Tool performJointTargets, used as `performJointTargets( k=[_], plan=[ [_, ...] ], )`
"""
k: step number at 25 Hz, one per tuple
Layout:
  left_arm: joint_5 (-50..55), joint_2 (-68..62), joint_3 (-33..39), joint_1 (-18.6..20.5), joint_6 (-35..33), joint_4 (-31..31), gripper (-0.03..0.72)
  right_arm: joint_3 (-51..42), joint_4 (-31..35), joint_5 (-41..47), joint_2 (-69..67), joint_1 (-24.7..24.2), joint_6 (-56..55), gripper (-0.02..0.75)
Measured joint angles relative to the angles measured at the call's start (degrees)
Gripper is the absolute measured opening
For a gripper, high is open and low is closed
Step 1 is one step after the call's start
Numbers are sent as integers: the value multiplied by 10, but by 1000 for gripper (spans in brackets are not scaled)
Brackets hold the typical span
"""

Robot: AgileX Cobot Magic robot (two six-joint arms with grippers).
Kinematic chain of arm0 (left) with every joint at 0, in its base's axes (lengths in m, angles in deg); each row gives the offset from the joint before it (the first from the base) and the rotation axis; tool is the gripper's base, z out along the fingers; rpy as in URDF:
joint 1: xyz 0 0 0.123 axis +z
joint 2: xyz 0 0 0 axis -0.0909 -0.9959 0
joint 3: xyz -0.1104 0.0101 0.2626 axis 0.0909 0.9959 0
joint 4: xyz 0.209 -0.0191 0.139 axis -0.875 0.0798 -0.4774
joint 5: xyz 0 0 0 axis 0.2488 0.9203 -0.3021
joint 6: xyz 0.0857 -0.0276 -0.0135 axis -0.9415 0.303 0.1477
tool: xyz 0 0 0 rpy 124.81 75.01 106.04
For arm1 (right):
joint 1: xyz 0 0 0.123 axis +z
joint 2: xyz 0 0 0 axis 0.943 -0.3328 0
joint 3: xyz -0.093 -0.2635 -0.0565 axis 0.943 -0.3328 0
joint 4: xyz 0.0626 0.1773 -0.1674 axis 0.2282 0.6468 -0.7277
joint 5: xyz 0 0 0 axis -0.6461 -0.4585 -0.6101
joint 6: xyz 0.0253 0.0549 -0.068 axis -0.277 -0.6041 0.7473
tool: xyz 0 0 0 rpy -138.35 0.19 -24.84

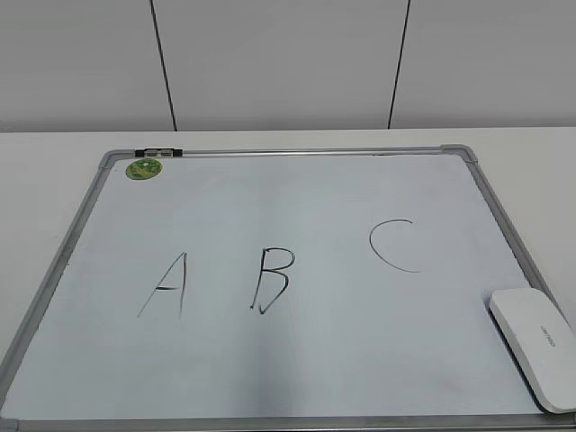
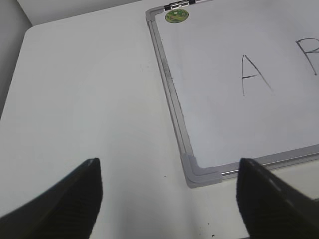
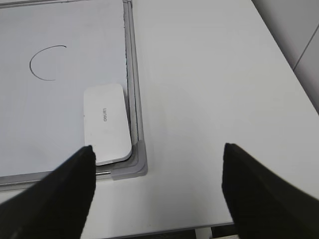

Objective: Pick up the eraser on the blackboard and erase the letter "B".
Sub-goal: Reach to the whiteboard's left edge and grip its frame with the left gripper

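Observation:
The white eraser [image 1: 535, 346] lies flat in the near right corner of the blackboard [image 1: 297, 193]; it also shows in the right wrist view [image 3: 105, 123]. The black letter "B" [image 1: 272, 279] is drawn mid-board between an "A" [image 1: 166, 284] and a "C" [image 1: 393, 245]. My right gripper [image 3: 158, 191] is open and empty, hovering above the table just right of the board's near right corner. My left gripper [image 2: 169, 191] is open and empty above the table by the board's near left corner [image 2: 199, 174]. Neither gripper shows in the exterior view.
A round green magnet [image 1: 144, 168] sits at the board's far left corner, next to a small metal clip [image 1: 157, 153]. The white table [image 2: 89, 99] extends left and right of the board. The table's front edge [image 3: 199, 230] is close below my right gripper.

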Motion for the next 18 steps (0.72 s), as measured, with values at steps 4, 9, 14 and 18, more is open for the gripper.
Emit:
performJointTargets(
  k=[4,9,14,18],
  plan=[
    [0,0,0,0,0,0,622,0,0,0,0,0,0,586],
    [0,0,0,0,0,0,619,0,0,0,0,0,0,587],
    [0,0,0,0,0,-1,582,0,0,0,0,0,0,587],
    [0,0,0,0,0,-1,572,0,0,0,0,0,0,586]
  ],
)
